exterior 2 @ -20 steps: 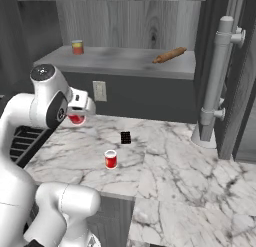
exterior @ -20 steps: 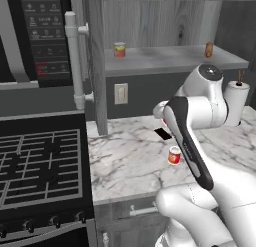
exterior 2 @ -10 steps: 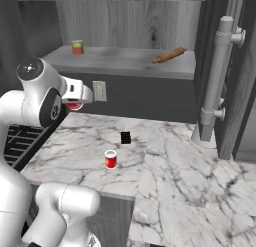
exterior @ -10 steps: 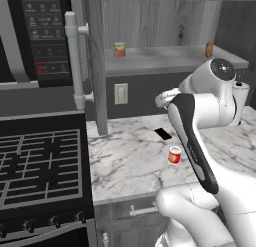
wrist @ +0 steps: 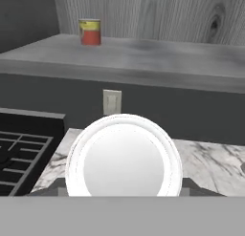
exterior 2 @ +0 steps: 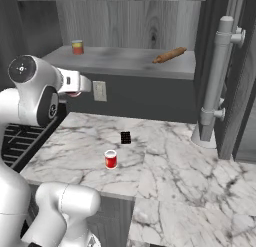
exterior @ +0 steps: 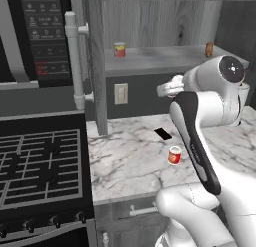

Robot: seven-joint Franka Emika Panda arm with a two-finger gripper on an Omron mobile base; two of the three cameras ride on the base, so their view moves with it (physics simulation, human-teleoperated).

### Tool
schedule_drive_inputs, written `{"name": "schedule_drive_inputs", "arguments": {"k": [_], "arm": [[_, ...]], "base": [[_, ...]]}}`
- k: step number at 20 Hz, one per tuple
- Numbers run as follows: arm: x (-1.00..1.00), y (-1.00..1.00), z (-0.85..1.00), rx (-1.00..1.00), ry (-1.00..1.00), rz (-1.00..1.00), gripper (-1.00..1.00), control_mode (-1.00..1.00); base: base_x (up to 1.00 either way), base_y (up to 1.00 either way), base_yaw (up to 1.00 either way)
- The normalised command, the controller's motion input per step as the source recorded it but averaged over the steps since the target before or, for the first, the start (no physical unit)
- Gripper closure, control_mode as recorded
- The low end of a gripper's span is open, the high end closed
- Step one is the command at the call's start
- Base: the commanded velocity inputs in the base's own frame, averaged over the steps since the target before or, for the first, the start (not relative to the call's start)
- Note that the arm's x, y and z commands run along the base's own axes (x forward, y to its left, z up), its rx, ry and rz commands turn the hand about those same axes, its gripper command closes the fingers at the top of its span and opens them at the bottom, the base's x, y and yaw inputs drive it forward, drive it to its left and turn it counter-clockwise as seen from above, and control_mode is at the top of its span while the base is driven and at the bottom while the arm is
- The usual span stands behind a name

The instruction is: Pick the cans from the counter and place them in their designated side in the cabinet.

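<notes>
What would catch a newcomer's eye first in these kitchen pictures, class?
The white arm dominates, raised above the marble counter, its jaws shut on a red can whose pale round top looms large in the hand view. A second small red can stands alone on the counter, and a yellow-banded can sits on the grey shelf.

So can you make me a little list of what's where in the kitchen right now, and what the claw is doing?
claw: shut on a red can, lifted above the counter
other can: standing on the counter beside a small black mark
shelf: yellow-banded can at one end, brown rolling pin at the other
stove: beside the counter
left to do: both cans not yet on the shelf
</notes>
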Motion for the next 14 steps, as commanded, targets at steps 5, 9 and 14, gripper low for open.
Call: {"name": "schedule_drive_inputs", "arguments": {"k": [5, 9, 14], "arm": [[0.01, 0.00, 0.36, 0.00, -0.13, 0.02, 1.00, -1.00], [0.08, 0.00, 0.29, 0.00, -0.11, 0.01, 1.00, -1.00], [0.15, 0.00, 0.26, 0.00, -0.06, 0.02, 1.00, -1.00]], "base": [[0.00, 0.00, 0.00], [0.00, 0.00, 0.00], [0.00, 0.00, 0.00]]}}
